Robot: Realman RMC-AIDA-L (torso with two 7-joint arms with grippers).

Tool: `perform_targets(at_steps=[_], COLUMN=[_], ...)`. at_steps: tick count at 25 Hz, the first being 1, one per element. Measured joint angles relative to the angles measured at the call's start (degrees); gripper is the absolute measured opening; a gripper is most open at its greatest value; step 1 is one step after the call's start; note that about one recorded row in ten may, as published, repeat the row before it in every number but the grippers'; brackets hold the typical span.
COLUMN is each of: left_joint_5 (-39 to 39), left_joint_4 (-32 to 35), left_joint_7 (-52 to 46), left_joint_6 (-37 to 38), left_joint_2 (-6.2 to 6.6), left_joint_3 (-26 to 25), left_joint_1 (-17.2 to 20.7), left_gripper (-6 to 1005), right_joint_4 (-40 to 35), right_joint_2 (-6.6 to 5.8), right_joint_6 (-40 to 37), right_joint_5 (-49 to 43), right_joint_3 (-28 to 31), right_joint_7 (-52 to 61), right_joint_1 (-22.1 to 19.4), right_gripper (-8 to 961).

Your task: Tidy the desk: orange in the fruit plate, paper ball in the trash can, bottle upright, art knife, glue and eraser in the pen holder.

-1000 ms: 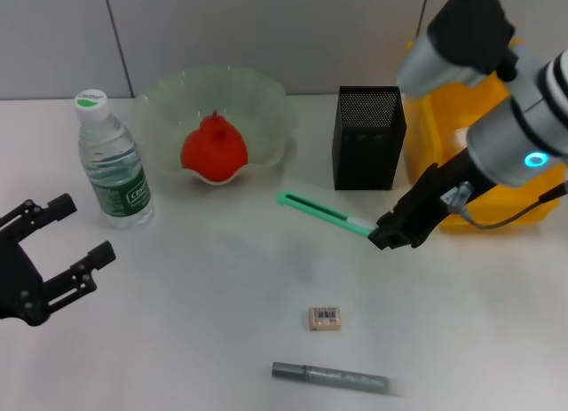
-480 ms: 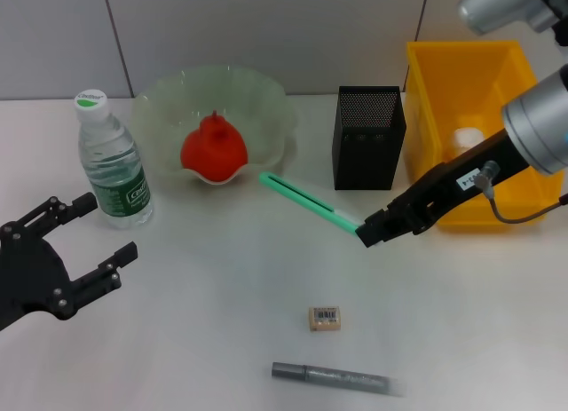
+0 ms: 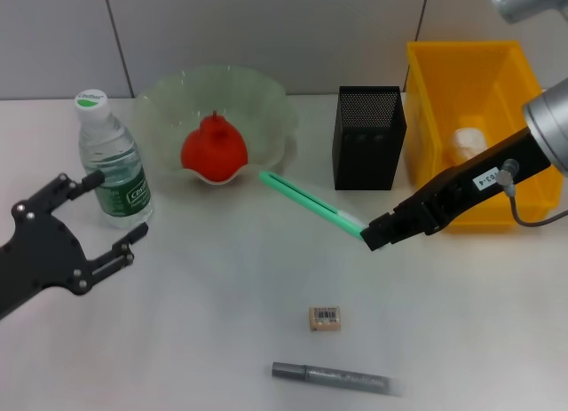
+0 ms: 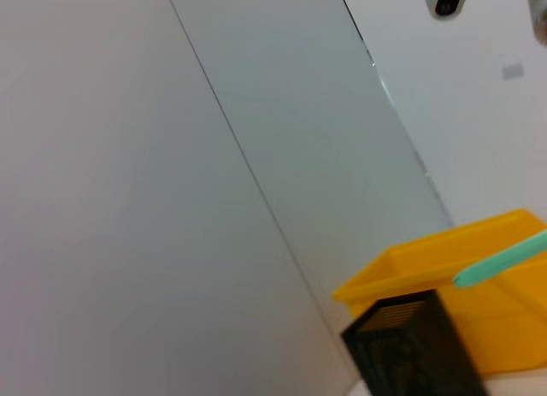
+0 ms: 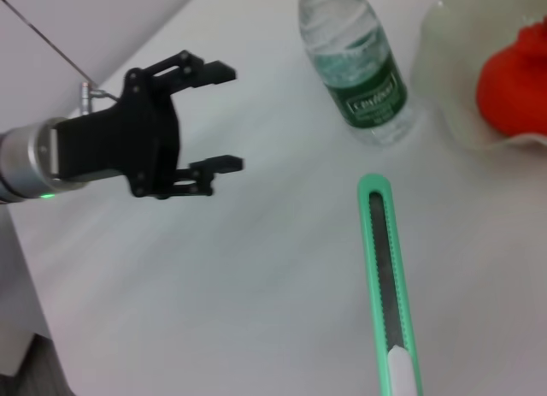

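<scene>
A: What does the right gripper (image 3: pixel 374 233) have?
B: It is clamped on the white end of the green art knife (image 3: pixel 311 202), which slants up and away toward the fruit plate (image 3: pixel 266 100), lifted off the table (image 3: pixel 222 304) as far as the head view lets me judge

A: And what is near it?
B: The black mesh pen holder (image 3: pixel 369 137) stands just behind the knife, and the yellow trash can (image 3: pixel 444 118) is beside that, with the paper ball (image 3: pixel 468 145) inside

A: The left gripper (image 3: pixel 111 211)?
B: Its fingers are spread apart with nothing between them, low at the table's left, just in front of the bottle (image 3: pixel 111 162), which stands upright

A: The rest?
B: The orange (image 3: pixel 213 147) sits in the plate. The eraser (image 3: pixel 326 319) lies on the table toward the front, and the grey glue stick (image 3: pixel 330 377) lies on its side nearer the front edge
</scene>
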Motion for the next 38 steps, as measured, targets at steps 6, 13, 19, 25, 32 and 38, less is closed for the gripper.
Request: perform_targets(at_steps=[6,13,19,25,32,38], left_joint_5=[-6.19,-9.37,-11.15,-11.23,-11.28,-12.57], left_joint_4=[-2.99,-7.26,-10.11,-10.54,-10.84,-11.32], left_joint_7=[12.61,25.13,35.03,37.72,41.39,41.52], left_joint_6=[-1.25,-1.45,-1.55,-2.01,-5.98,-6.27], left_joint_2=[-0.19,-0.31,-0.39,-0.48,-0.48,-0.48], left_joint_3=[0.16,0.02,0.12,0.55,0.46,0.13], left_joint_1=[-1.02,-1.73,-2.66,-3.93,-5.13,-5.42], left_gripper=[755,755,754,754,754,754], right_joint_4=[-0.2,1.17,4.09,9.03,11.84,15.25], right_joint_2=[-0.2,0.19,0.36,0.36,0.36,0.43], right_joint_6=[0.36,3.21,4.94,7.74,10.19,11.8], right_joint_5=[3.53,6.03,6.63,6.22,4.49,4.73], right_joint_3=[0.77,0.82,0.28,-0.98,-3.05,-2.91], right_joint_7=[-1.43,-1.87,-1.66,-2.62,-2.63,-1.22], right_joint_1=[-0.74,-0.59,1.13,5.08,8.85,10.74], right_gripper=[183,183,183,183,183,183])
